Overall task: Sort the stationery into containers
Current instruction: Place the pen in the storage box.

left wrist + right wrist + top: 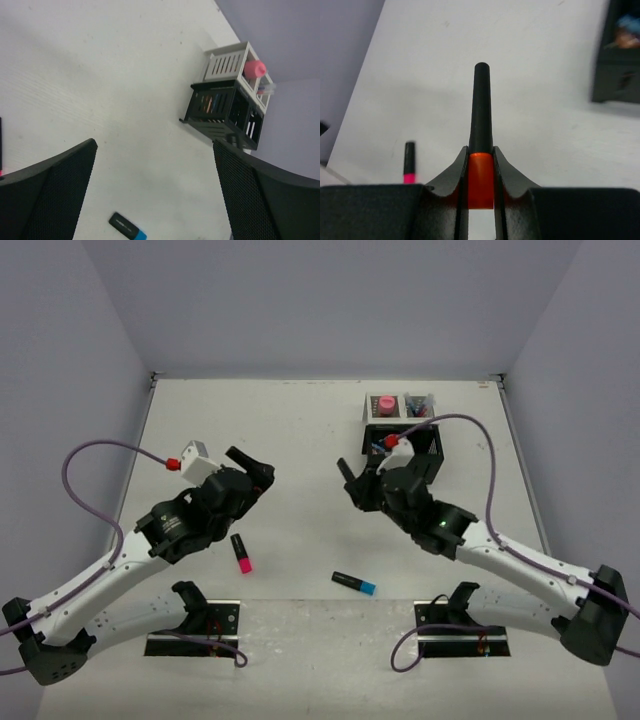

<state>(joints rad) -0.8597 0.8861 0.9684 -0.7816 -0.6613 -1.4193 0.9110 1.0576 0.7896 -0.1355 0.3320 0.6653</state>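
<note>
Right wrist view shows the right jaws nearly closed, pinching an orange highlighter (481, 125) with a black cap, just left of the organizer (405, 430). Left jaws stand wide apart with nothing between them, well left of the organizer. A pink highlighter (241, 553) and a blue highlighter (354, 584) lie on the worktop (290, 420), well apart from the organizer, toward the arm bases.

three highlighters (241, 553) (354, 584) (481, 150) outside one organizer (437, 443), two arms (110, 575) (520, 560)
</note>
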